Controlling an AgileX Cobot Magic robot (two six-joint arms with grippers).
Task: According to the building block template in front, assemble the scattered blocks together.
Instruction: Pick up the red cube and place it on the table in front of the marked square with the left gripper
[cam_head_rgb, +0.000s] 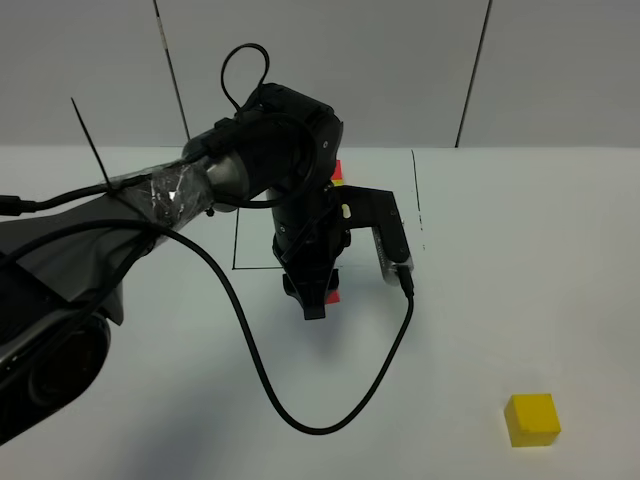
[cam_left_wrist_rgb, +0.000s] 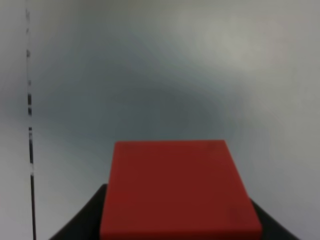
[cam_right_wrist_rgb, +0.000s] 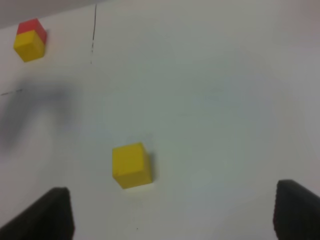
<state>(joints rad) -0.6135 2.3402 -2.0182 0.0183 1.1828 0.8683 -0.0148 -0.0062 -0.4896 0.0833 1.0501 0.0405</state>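
- by the black outline (cam_head_rgb: 236, 245): left gripper (cam_head_rgb: 314, 298) clamped on red cube (cam_left_wrist_rgb: 175, 192)
- right gripper (cam_right_wrist_rgb: 172, 217) spread wide, empty; yellow cube (cam_right_wrist_rgb: 131, 165) lies on table (cam_right_wrist_rgb: 225, 100) ahead of it
- template (cam_right_wrist_rgb: 30, 39) well apart from yellow cube

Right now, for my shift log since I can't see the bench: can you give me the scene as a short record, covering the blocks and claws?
left claw: shut on the red cube, reaching to mid-table
right claw: open, empty
yellow cube: loose on the table, near right, untouched
template: red-and-yellow pair at the back, partly behind the left arm
assembly: cubes apart, not yet joined
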